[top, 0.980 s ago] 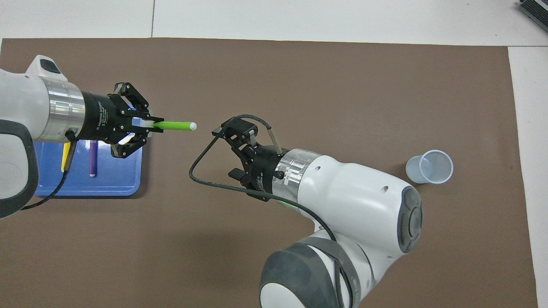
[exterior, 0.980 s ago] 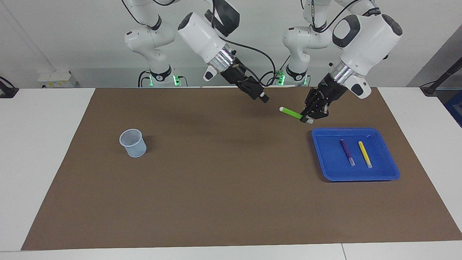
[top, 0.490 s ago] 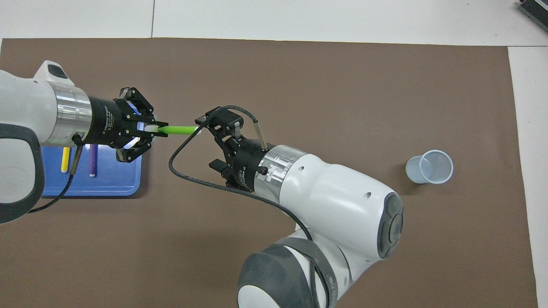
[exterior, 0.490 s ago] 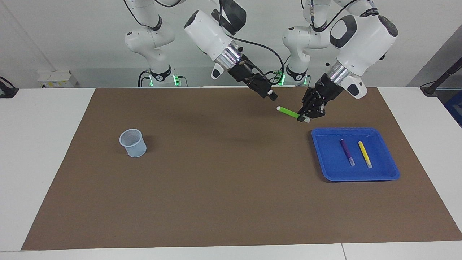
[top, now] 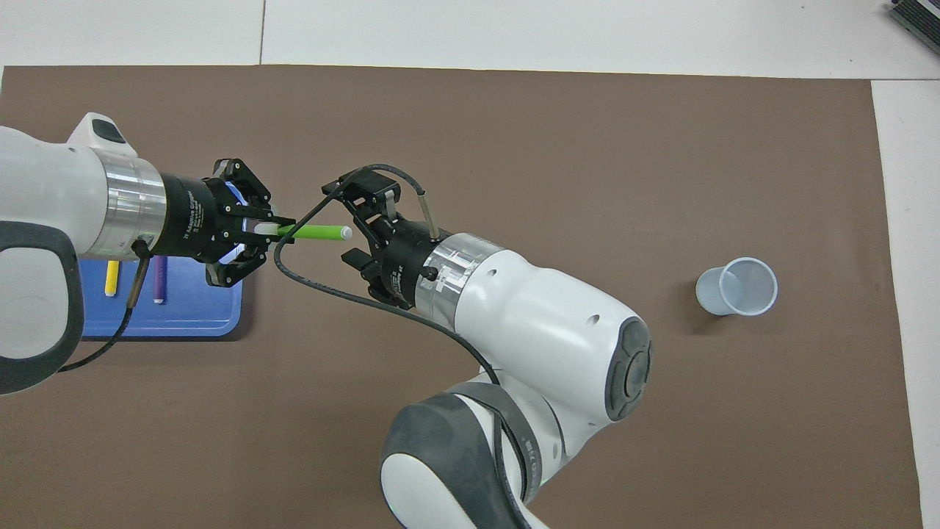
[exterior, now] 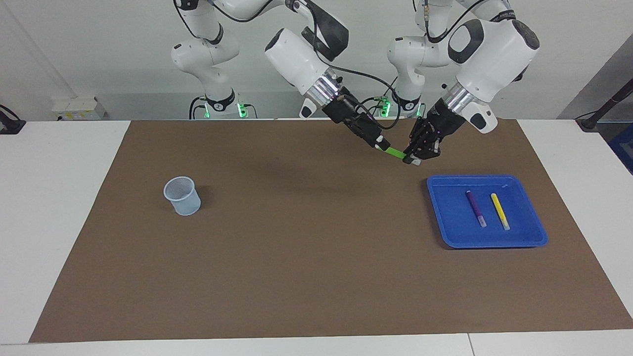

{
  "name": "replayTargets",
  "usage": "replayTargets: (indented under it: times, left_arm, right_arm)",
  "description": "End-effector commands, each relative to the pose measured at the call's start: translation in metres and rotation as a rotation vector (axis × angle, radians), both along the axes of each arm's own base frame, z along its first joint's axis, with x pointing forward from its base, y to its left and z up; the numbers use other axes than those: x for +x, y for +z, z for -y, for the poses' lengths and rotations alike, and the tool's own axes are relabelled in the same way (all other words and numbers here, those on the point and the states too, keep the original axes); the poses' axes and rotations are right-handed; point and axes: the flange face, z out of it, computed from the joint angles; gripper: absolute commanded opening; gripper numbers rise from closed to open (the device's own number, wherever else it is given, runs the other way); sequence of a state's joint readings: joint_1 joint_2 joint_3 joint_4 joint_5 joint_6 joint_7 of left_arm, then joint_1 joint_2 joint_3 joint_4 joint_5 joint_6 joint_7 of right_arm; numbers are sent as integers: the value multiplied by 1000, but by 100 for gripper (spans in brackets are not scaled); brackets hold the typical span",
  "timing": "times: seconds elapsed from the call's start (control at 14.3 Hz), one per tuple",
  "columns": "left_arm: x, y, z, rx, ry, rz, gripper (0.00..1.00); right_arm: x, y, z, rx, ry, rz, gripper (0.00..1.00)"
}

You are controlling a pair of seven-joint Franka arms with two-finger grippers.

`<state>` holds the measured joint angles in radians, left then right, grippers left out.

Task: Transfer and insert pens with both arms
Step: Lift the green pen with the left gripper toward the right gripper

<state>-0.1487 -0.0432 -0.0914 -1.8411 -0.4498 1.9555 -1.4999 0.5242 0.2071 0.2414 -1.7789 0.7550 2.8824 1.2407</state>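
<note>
- A pale blue mesh cup [exterior: 182, 196] stands upright on the brown mat [exterior: 296, 277] that covers the surface, toward the right arm's end and well apart from everything else.
- The right hand [exterior: 378, 143] hangs over the mat, close to the surface's edge at the robots' side. Its fingers stand apart, one on each side of the green pen's free tip. Whether they touch the pen cannot be told.
- The green pen [exterior: 394, 152] is up in the air between the two hands, tilted slightly, over bare mat.
- The left hand [exterior: 413, 158] is closed tight on the green pen's whitish cap end, over the mat just beside the tray's corner nearest the robots.
- A blue tray [exterior: 442, 222] lies flat on the mat toward the left arm's end of the surface.
- In the tray, the purple pen [exterior: 475, 208] and the yellow pen [exterior: 500, 211] lie side by side, near each other but apart. The yellow one is closer to the surface's end edge.
</note>
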Motion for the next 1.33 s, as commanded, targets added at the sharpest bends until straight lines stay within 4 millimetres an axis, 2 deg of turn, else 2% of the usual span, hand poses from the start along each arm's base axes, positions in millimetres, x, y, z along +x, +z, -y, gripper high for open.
replayTargets:
  times: [0.0,0.07,0.28,0.56,0.63,0.91,1.26]
  left_arm:
    - [-11,3,-1,-12,11,-18,0]
    - [-11,3,-2,-13,12,-18,0]
    - [-11,3,-3,-12,12,-21,0]
    - [-12,5,-3,-13,18,-21,0]
    - [-12,5,-3,-13,17,-20,0]
    - [-13,6,-3,-13,15,-24,0]
    - [-13,6,-3,-13,16,-25,0]
  right_arm:
    - [-1,2,-9,8,14,17,91]
    - [-4,-1,-11,5,19,13,91]
    - [-4,-1,-12,5,20,13,81]
    - [-4,-5,-11,-2,21,10,54]
    - [-4,-6,-10,-5,23,10,50]
    - [-3,-8,-9,-13,28,17,48]
    - [-4,-8,-10,-13,29,17,36]
